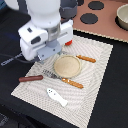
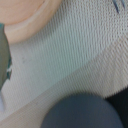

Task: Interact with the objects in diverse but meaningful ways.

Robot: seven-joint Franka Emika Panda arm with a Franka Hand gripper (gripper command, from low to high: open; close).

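My gripper [image 1: 50, 53] hangs low over the striped placemat [image 1: 100, 75], just off the tan round plate [image 1: 67, 65] toward the exterior view's left. It is open. A brown-handled utensil [image 1: 31, 78] lies on the mat's near left. A white fish-shaped piece [image 1: 56, 96] lies near the front. The blurred wrist view shows the plate's rim [image 2: 30, 20] and the mat's weave [image 2: 75, 55]. The banana and frying pan are out of view.
A fork with an orange handle [image 1: 67, 81] lies in front of the plate and another orange-handled utensil [image 1: 86, 58] behind it. A toy stove top [image 1: 107, 22] with black burners and a bowl [image 1: 122, 17] sits at the back right. A dark vessel [image 1: 68, 7] stands behind the arm.
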